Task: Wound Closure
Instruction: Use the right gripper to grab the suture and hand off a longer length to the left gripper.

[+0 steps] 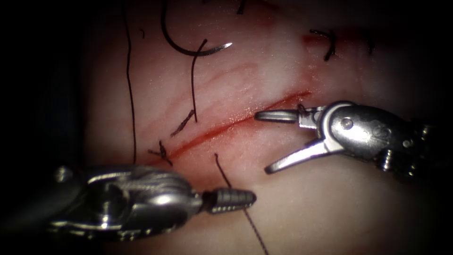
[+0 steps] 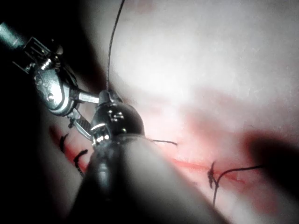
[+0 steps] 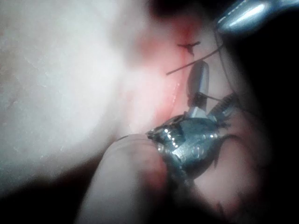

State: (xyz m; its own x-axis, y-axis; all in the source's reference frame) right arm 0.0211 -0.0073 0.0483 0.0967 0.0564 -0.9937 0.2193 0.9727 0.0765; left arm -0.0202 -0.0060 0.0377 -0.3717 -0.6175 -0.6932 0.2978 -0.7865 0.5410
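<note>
Needle [image 1: 188,45] lying free on tissue [image 1: 283,212], above cut [image 1: 236,123]; thin, stiff, slippery, best gripped mid-curve. Right tool [image 1: 264,141] jaws open, empty. Left tool [image 1: 236,198] jaws closed, holding thread [image 1: 226,177].

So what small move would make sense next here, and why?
Probably the right tool, jaws open and holding nothing, should reach for the needle. It lies loose on the tissue above the cut, while the left tool, jaws shut, seems to hold thread.
</note>
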